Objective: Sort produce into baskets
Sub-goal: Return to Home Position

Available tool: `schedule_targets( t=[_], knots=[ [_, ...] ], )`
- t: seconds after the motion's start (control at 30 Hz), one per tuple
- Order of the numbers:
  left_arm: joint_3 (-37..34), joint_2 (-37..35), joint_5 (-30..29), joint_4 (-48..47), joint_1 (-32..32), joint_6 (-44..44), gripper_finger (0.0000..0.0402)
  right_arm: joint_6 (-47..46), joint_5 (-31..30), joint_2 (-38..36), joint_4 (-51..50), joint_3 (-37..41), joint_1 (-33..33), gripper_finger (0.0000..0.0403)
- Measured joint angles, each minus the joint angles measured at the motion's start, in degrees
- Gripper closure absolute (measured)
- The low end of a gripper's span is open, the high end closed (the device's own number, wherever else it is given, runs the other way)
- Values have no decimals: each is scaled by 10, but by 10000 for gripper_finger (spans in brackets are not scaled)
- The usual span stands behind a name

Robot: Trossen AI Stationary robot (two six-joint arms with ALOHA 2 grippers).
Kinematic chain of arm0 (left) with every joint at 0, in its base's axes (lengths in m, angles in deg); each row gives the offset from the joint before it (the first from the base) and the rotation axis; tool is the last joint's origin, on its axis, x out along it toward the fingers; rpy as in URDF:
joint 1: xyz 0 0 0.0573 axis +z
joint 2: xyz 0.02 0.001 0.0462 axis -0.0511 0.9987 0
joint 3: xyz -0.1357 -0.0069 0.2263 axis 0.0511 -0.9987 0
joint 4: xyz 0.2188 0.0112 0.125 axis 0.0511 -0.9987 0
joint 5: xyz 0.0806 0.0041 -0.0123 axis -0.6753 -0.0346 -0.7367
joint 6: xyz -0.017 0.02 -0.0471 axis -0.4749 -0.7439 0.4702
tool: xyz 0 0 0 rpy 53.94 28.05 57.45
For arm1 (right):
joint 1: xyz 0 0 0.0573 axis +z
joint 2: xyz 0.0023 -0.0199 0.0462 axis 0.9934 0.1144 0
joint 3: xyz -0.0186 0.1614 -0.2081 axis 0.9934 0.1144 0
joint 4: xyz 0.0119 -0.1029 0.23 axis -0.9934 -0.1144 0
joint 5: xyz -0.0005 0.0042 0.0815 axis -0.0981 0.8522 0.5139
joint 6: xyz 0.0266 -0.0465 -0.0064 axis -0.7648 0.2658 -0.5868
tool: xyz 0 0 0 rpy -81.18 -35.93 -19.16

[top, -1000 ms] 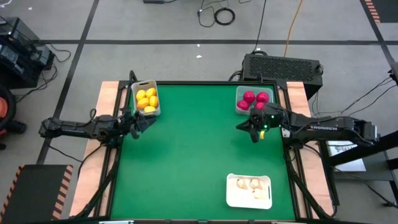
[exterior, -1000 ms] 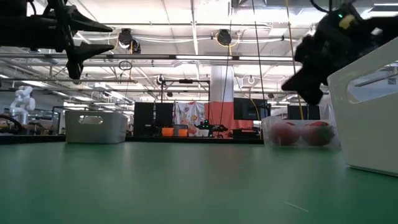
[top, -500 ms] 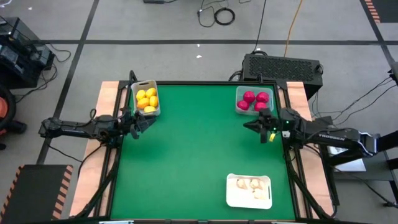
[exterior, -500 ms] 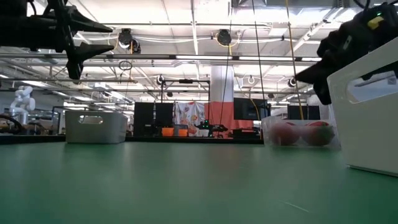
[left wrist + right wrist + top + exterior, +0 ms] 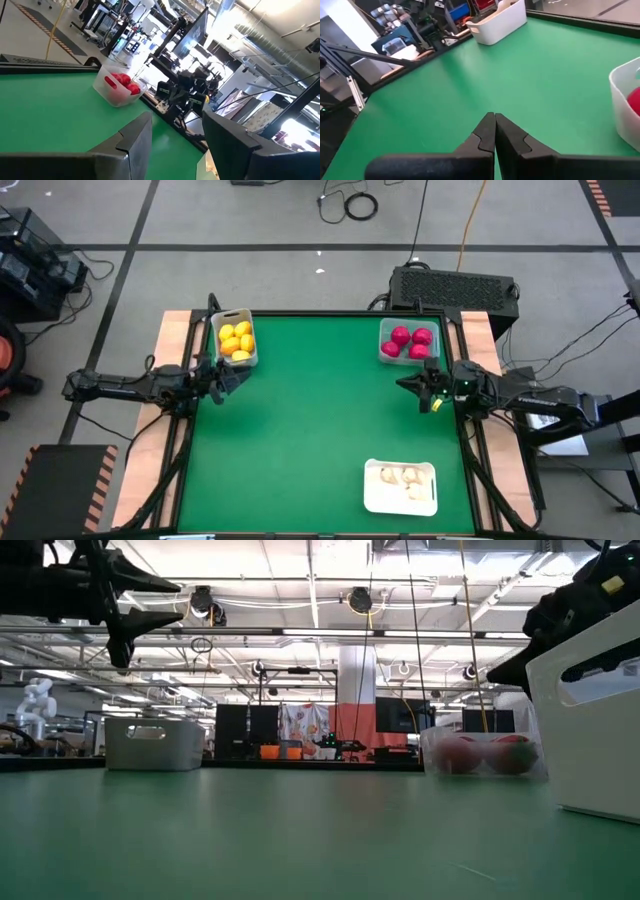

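R gripper [image 5: 424, 387] clenched, empty; red-fruit bin [image 5: 382, 346] beside it; retract w/o clipping rim; L gripper [image 5: 222, 377] released by lemon bin [image 5: 214, 340].

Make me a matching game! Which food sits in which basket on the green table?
Things:
1. yellow lemons
2. red fruits
3. white garlic bulbs

Places:
A. deep white basket
B. whitish bin on the table's left side
C. clear bin on the table's right side

Pairs: 1-B, 2-C, 3-A
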Motion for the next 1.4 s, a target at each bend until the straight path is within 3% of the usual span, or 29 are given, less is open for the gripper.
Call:
schedule_targets(
  t=[0.2,0.37,0.47,0.57,0.73,0.83,1.03,1.4],
  knots=[
    [0,0,7,-1,0,-14,220,-22,-1,0,67,50,5,402],
    [0,0,8,-13,0,-17,220,52,0,3,66,49,4,402],
    [0,0,8,-50,0,-19,220,101,-1,3,65,49,4,402],
    [0,0,7,-126,0,-75,220,143,-1,4,64,49,4,402],
    [0,0,8,-201,0,-122,220,149,-1,4,64,49,4,403],
    [0,0,7,-203,0,-128,220,150,-1,4,64,49,4,403],
    [0,1,9,-207,0,-228,220,150,-1,4,63,49,4,403],
    [0,1,4,-204,0,-198,220,150,0,4,63,49,4,403]
  ],
)
